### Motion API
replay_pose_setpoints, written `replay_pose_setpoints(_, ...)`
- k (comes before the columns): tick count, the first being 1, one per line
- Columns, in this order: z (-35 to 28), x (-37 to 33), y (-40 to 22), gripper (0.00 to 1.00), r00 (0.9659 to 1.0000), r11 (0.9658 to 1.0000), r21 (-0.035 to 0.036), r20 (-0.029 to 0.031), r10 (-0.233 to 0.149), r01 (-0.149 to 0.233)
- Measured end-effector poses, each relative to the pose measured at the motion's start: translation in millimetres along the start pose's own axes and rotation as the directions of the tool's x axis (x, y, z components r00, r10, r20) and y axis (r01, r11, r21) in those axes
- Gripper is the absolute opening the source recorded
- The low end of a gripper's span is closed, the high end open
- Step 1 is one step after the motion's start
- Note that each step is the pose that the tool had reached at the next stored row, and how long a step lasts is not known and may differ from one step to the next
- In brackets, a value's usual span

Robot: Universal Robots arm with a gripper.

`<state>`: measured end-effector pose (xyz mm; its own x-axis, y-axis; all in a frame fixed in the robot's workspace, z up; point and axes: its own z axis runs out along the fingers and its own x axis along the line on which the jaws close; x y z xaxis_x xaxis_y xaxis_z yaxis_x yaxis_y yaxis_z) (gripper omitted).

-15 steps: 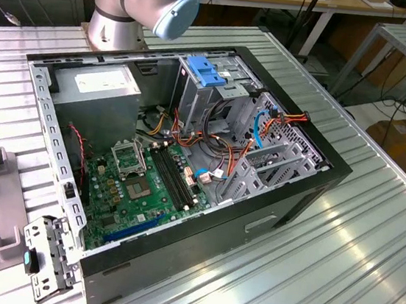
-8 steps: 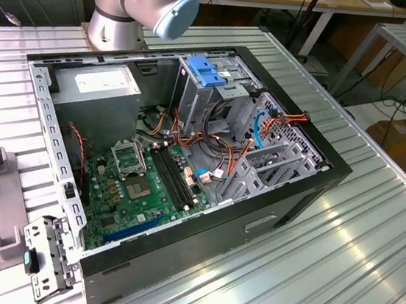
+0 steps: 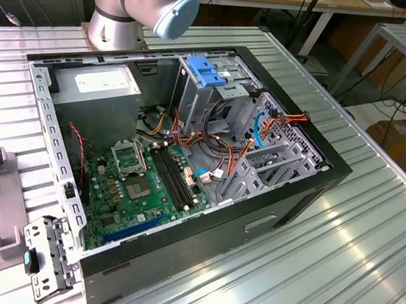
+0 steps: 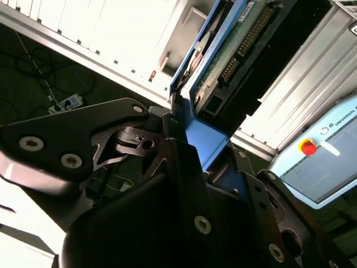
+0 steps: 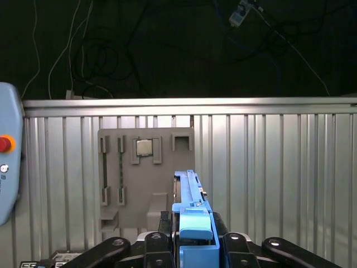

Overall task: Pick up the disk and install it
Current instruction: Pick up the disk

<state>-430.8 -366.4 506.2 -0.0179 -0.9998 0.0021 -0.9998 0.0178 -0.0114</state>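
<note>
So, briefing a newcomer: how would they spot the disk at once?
In the first wrist view, find the ribbed metal table, then the black hand in front of it. The disk is clamped there edge-on; its blue rail sets it apart from the grey plate behind.

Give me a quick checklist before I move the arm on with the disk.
1. Grip: ok. The fingers are shut on the disk at its blue rail end, as both wrist views show.
2. Disk clear of the grey fixture: cannot tell. It overlaps the fixture in the first wrist view.
3. Computer case open: ok. The side panel is off in the exterior view.
4. Drive cage bay free: cannot tell. Its inside is hidden.
5. Cables away from the cage: not ok. Orange and red leads hang right beside it.
</note>
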Motion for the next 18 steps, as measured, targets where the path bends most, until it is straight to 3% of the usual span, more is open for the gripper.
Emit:
replay_pose_setpoints(14, 0.3, -0.4, -22.8, 0.37, 1.0000, 1.0000, 0.0000, 0.0000, 0.001, -0.001)
replay_pose_setpoints(18, 0.3, -0.4, -23.0, 0.37, 1.0000, 1.0000, 0.0000, 0.0000, 0.001, -0.001)
